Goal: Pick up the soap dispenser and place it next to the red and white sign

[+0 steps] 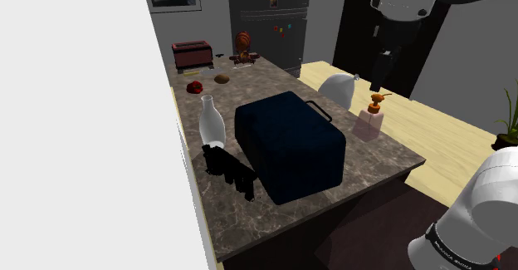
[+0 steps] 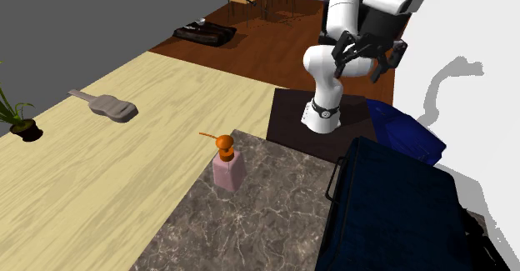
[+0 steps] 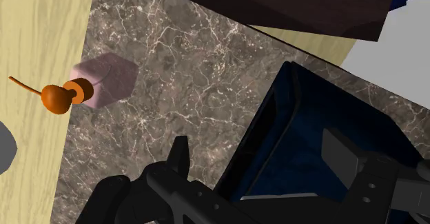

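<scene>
Grey-veined stone counter forms the work surface, bounded on the shoulder view's left by a plain white wall. From left to right in that view, the following are laid out:

- a white bottle
- a cluster of black objects just beside its foot
- a large dark blue case at mid-counter
- a white rounded object
- the soap dispenser

The soap dispenser is stood upright near the counter edge that borders the pale wooden floor, apart from the case. A pink body and an orange pump are seen.

The gripper is held high over the counter, well apart from the soap dispenser. In the wrist view the fingers are seen spread, with nothing clasped. The soap dispenser lies off to one side of them, not between them, and the case lies beneath.

The step in hand is judged to be the approach.

1. The gripper should first be shifted sideways until it is centred over the pink body.
2. The descent should then be made straight down, so that the pump spout is not struck.
3. The fingers are best closed on the flat sides of the body, below the pump, since the narrow neck is likely to slip.

The counter edge is close, so a sideways nudge could tip the soap dispenser onto the floor. Clearance from the case should be kept during the lift. Which object is the red and white sign cannot be told, so the destination should be confirmed before transport.

No brand or label is seen on the soap dispenser. Small coloured magnets are carried on the refrigerator. Lettering on a band of the arm is too small to be read.
</scene>
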You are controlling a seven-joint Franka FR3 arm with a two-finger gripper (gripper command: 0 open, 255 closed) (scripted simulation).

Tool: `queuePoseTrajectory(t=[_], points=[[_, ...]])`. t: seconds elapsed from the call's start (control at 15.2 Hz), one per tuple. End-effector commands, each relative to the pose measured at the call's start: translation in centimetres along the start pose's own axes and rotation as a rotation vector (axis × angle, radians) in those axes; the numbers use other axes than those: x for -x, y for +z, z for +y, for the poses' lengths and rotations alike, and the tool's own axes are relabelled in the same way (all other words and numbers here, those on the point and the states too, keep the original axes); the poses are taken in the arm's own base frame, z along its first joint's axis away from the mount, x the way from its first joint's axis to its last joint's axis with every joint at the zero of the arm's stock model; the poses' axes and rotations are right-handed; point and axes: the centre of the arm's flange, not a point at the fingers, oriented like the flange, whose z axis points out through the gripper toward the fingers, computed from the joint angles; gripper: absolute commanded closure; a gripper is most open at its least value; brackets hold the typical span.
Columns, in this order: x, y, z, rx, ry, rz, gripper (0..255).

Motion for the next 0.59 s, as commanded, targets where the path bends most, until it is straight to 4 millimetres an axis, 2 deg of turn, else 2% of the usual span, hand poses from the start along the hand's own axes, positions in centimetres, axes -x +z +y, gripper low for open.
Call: queuePoseTrajectory(t=[0.0, 0.53], points=[[0.0, 0.0, 0.0, 0.0, 0.0, 0.0, 0], [0.1, 6.3, 8.5, 0.0, -0.024, 0.022, 0]])
